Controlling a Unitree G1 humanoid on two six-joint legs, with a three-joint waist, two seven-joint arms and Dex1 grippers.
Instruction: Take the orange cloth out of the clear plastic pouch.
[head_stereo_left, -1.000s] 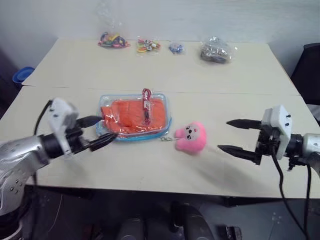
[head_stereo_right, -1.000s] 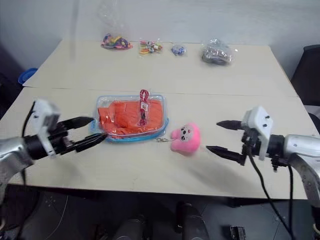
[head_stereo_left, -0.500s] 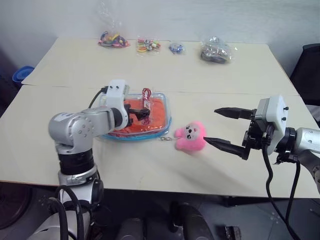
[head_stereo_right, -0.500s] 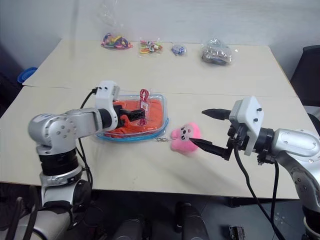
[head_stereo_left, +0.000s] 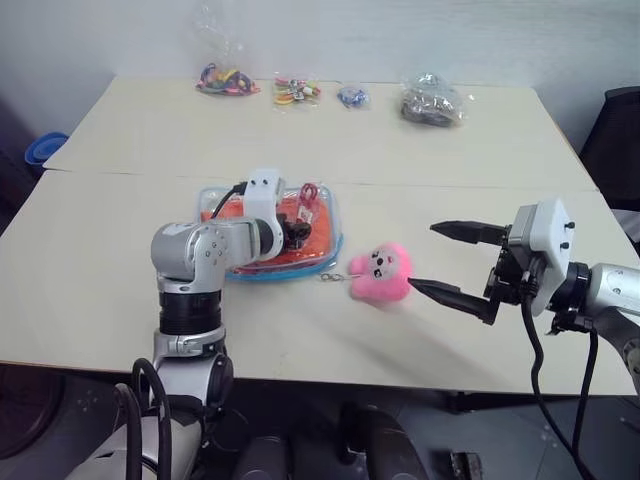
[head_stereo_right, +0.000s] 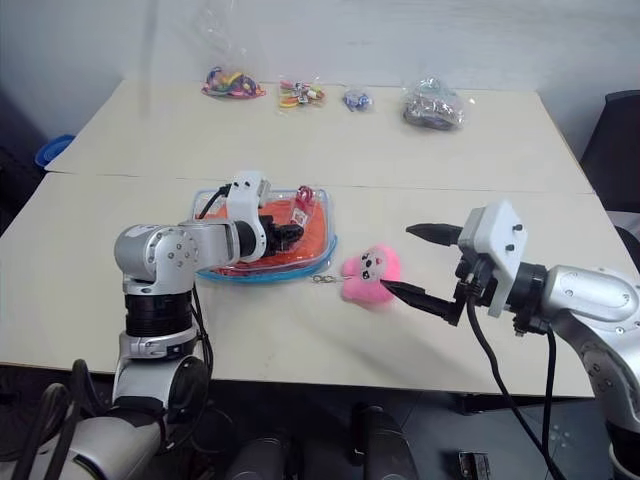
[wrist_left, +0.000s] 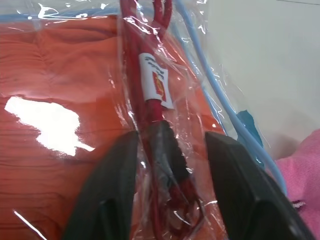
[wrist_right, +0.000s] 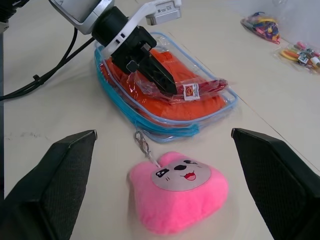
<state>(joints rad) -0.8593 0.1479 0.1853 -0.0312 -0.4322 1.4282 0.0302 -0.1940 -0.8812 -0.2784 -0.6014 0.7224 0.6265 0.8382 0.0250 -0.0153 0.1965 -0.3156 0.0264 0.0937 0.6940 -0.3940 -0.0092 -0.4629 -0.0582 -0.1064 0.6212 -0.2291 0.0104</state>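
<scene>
My left gripper (wrist_left: 170, 165) is closing on the bagged red cord (wrist_left: 150, 75) on the pouch; right gripper (head_stereo_left: 452, 262) gapes beside it. Risk: whole pouch lifts, orange cloth (wrist_right: 202, 100) trapped.

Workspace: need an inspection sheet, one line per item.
Surface: two pale tables pushed together.
Job's things: orange cloth inside the clear pouch, which lies flat; red strap in its own bag on top.
Clutter: pink plush beside the pouch; four small bags along the far edge.
Claws: left claw closing on the bagged strap; right claw open, off the table beside the plush.
Cables: black leads on both arms.
Surroundings: blue bowl at left, dark chair at right.
</scene>
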